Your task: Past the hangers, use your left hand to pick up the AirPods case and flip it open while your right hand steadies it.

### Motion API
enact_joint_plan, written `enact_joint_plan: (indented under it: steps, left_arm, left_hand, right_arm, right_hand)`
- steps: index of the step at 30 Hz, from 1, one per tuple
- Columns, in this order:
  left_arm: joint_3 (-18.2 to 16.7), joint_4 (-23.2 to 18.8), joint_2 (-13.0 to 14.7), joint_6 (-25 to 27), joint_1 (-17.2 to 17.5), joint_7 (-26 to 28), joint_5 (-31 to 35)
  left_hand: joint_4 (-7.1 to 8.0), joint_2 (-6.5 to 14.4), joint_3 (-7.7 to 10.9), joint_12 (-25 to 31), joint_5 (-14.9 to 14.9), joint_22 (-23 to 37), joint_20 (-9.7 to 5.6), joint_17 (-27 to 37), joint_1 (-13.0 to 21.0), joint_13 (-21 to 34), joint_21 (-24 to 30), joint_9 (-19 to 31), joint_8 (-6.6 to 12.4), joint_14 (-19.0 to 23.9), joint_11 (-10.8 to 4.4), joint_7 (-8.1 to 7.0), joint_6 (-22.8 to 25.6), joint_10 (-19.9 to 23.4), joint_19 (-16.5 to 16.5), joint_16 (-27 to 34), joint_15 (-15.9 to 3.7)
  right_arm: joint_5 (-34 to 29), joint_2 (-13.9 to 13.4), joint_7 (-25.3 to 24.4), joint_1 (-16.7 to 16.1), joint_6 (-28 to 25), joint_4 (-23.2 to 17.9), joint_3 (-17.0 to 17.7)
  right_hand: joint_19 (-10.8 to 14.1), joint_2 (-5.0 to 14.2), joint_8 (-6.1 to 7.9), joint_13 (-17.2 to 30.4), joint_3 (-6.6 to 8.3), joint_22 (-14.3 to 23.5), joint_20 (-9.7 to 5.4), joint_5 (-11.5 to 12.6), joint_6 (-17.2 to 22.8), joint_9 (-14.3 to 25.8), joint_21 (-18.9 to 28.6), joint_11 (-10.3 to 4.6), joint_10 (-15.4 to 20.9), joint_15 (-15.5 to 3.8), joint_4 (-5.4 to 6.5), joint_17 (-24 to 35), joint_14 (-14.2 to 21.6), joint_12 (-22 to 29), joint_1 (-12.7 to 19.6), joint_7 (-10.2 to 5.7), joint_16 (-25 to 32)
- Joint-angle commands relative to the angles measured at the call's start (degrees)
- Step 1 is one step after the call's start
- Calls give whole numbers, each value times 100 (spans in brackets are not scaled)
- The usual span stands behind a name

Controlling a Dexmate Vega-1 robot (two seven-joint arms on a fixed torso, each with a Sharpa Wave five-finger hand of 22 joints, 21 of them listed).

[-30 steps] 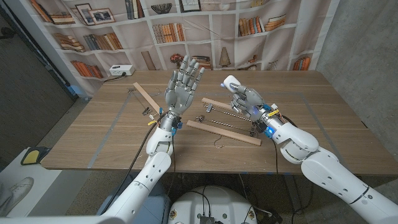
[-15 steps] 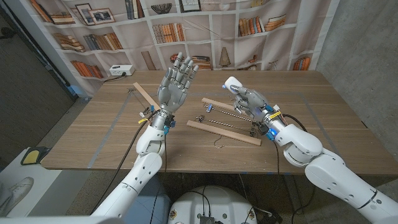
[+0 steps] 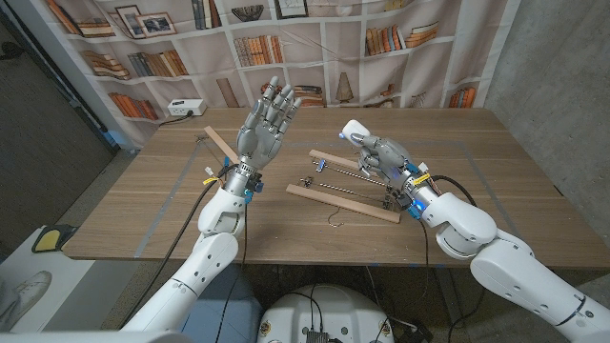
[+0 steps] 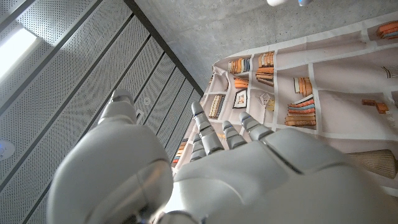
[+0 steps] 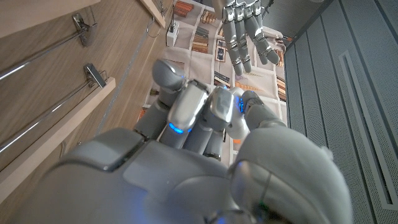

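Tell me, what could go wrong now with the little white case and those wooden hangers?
1. The right hand holds the white AirPods case in the air above the hangers. A weak grip could drop it among them.
2. The left hand is raised with spread fingers, holding nothing, apart from the case. The task wants that hand to carry it, so passing it over might fumble it.
3. Either arm coming down could bump a hanger.

Head view: even, bright indoor light, soft shadows under hangers (image 3: 345, 195) on the counter (image 3: 143, 210). Sharp mid-frame, wide-angle bending at edges. Left wrist view: ceiling light strip (image 4: 18, 46) glares top corner; left hand (image 4: 205, 180) close, soft focus. Right wrist view: right hand (image 5: 199, 143) blurry up close, blue LED glow.
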Motion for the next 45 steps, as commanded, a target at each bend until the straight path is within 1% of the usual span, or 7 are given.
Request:
enact_joint_plan:
  steps: [1, 11, 15, 21, 37, 40, 45]
  left_arm:
    - [-28, -44, 257, -131, -51, -25, 72]
    - [-58, -123, 538, -167, -60, 129, 353]
    - [-89, -162, 638, -195, -54, 244, 499]
    - [-104, -220, 761, -237, -42, 377, 644]
    - [-136, -86, 957, -360, 17, 368, 688]
    - [-170, -45, 997, -384, 74, 356, 644]
    - [-261, -89, 1135, -387, 175, 458, 726]
  left_hand:
    - [-46, 56, 10, 25, 29, 17, -5, 18, -6, -18, 33, 2, 58, 32, -14, 0, 174, 38, 19, 35, 38]
    - [-58, 61, 3, 18, 31, 17, 55, 19, -47, -51, 21, 3, 95, 20, -12, 24, 344, 23, -23, 29, 71]
    - [-71, 82, 11, 40, 38, 13, -68, 18, -55, -67, 38, 3, 94, 56, 70, 100, 395, 70, 24, 41, 84]
    - [-75, 88, 11, 40, 40, 10, -83, 18, -67, -75, 20, 4, 84, 63, 69, 102, 399, 70, -19, 41, 81]
    - [-107, 123, 30, 45, 53, 5, 11, 16, -70, -104, -15, 4, 73, 87, 17, 63, 463, 81, -138, 45, 88]
    - [-119, 139, 43, 46, 56, 4, -39, 15, -58, -111, -16, 4, 69, 80, 18, 66, 472, 84, -151, 40, 41]
    - [-161, 178, 77, 55, 62, -4, -296, 6, -24, -135, 9, 5, 47, 39, 52, 104, 476, 111, -100, 17, -106]
  right_arm:
    - [-312, -149, -219, -113, -174, -213, 81]
    - [-762, -335, -493, -67, -581, -452, 115]
    - [-823, -380, -489, 7, -747, -513, 104]
    - [-1063, -471, -575, 117, -1036, -630, 54]
    - [-1237, -747, -676, 129, -1588, -936, 233]
    - [-1334, -826, -736, 103, -1717, -1030, 290]
    - [-1360, -924, -702, 125, -1903, -1131, 358]
  right_hand:
    - [0, 289, 20, 3, 136, 10, -327, 43, 1341, 27, 26, -37, 24, -4, 100, 5, 56, -4, 270, -27, 6]
    - [-6, 289, 16, 32, 122, 1, -327, 43, 1346, 32, 26, -35, 39, -4, 99, 5, 55, 21, 291, -12, 4]
    - [-11, 289, 15, -25, 119, 39, -326, 45, 1351, 33, 45, -37, 13, -4, 96, 5, 54, -25, 300, -12, 4]
    - [-2, 291, 12, 26, 112, 26, -327, 44, 1345, 36, 44, -35, 22, -3, 100, 5, 53, 13, 305, -21, 3]
    - [-12, 294, 22, 16, 104, -39, -327, 49, 1367, 44, 23, -37, 37, -4, 101, 4, 46, 11, 323, 30, -1]
    - [-11, 294, 22, -11, 105, -41, -327, 50, 1368, 45, 26, -37, 26, -4, 99, 4, 46, -9, 329, 31, -1]
    - [-17, 297, 21, 15, 105, -42, -327, 54, 1369, 48, 27, -37, 36, -4, 99, 4, 49, 12, 340, 38, -1]
